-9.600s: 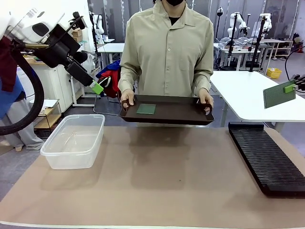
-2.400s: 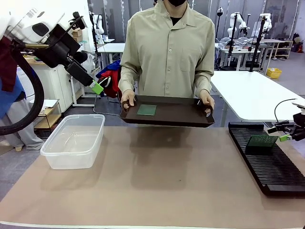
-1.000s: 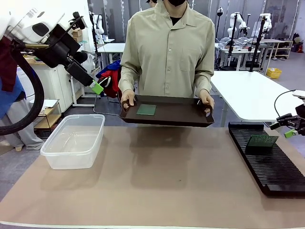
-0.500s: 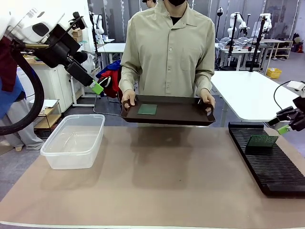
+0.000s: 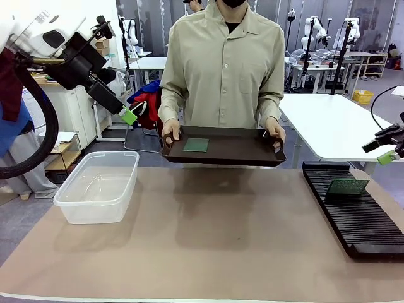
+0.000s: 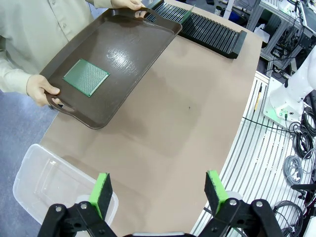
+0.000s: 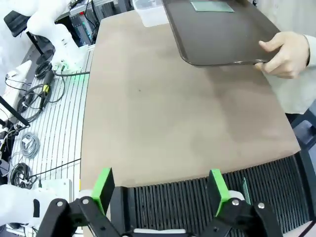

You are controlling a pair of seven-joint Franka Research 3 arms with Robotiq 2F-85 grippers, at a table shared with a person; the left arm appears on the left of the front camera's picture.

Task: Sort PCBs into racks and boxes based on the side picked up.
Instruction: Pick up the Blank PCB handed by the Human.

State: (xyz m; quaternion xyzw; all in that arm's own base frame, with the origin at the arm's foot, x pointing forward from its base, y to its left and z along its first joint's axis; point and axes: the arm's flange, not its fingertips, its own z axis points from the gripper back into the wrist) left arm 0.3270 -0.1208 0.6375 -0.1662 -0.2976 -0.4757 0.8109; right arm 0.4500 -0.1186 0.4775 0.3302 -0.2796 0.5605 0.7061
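Though thin, green PCB (image 5: 348,187) edgewise in black rack (image 5: 363,222) (second PCB (image 5: 196,145) on tray (image 5: 243,151))

1. Dark brown tray (image 5: 240,146): held level by a person, clear of the table, at its far edge; inner surface glossy.
2. Person's shirt (image 5: 221,63): beige, long-sleeved, buttoned.
3. Table (image 5: 208,233): plain brown covering.
4. White table (image 5: 328,126): behind, far right; yellow bin (image 5: 362,96) beyond it.
5. Cables (image 6: 301,143): loose coils beside the table's ribbed metal edge.

No readable text, no legible labels, brands, numbers or signs on any surface
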